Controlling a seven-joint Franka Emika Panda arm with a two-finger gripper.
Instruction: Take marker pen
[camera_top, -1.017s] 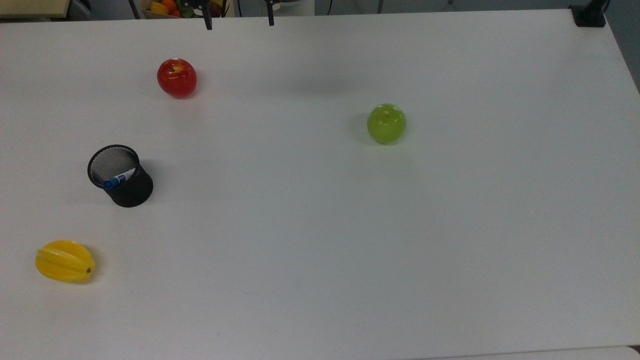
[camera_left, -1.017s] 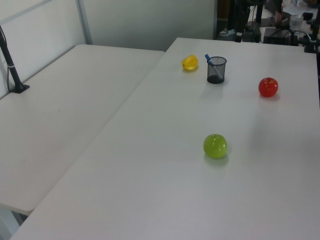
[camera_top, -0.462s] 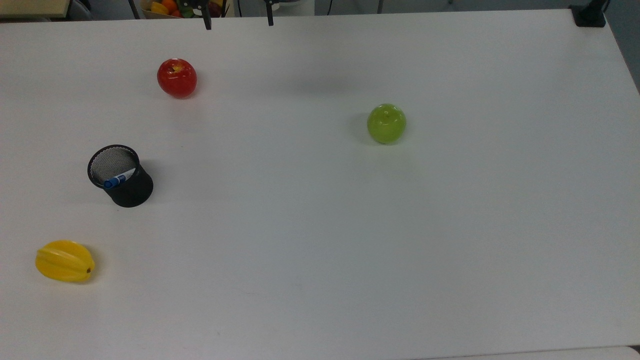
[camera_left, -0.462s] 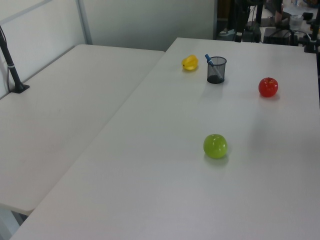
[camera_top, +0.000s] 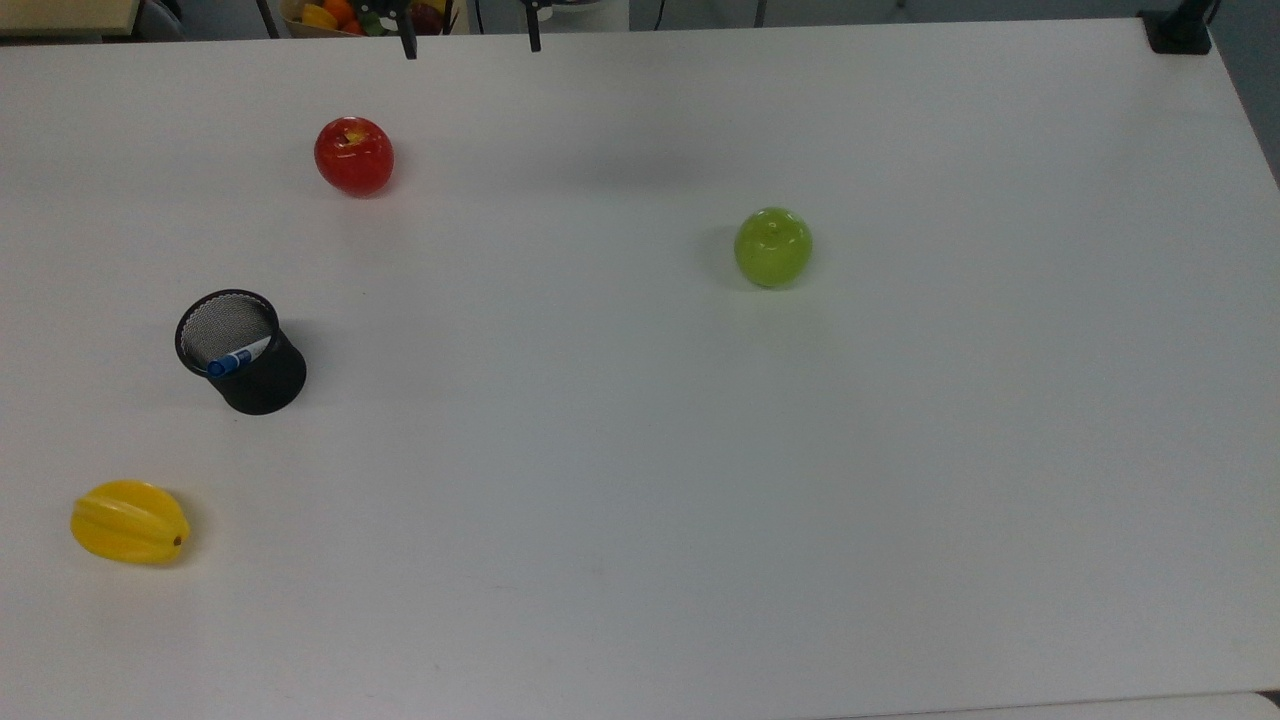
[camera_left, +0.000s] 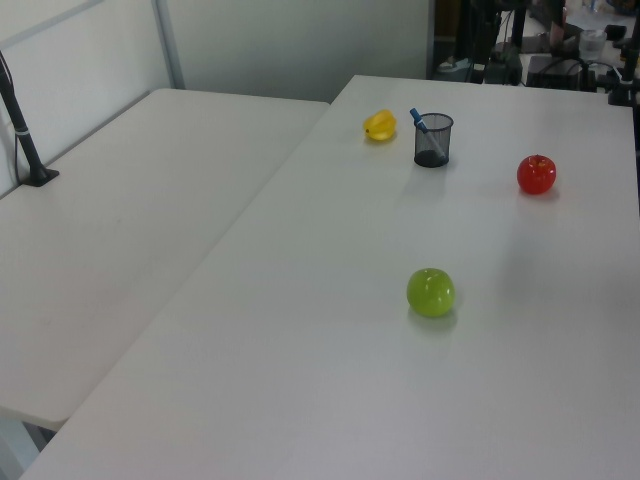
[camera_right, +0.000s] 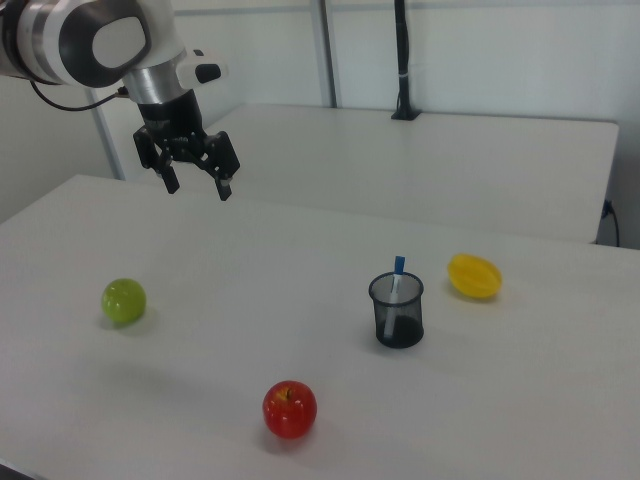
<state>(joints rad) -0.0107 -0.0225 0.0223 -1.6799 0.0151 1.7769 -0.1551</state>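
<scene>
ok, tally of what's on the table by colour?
Red: 1, apple
Green: 1, apple
Yellow: 1, star fruit
Black: 1, mesh cup
White and blue: 1, marker pen, standing in the cup
Total: 5

The marker pen (camera_top: 238, 357) is slim, with a white barrel and a blue cap. It stands tilted inside a black mesh cup (camera_top: 262, 380), cap end up, leaning on the rim. In the top view it sits at the middle left of the frame, the cap pointing toward the lower left. In the left view the marker pen (camera_left: 420, 123) is at the upper centre-right; in the right view the marker pen (camera_right: 397, 273) is right of centre, its blue end poking above the rim.
</scene>
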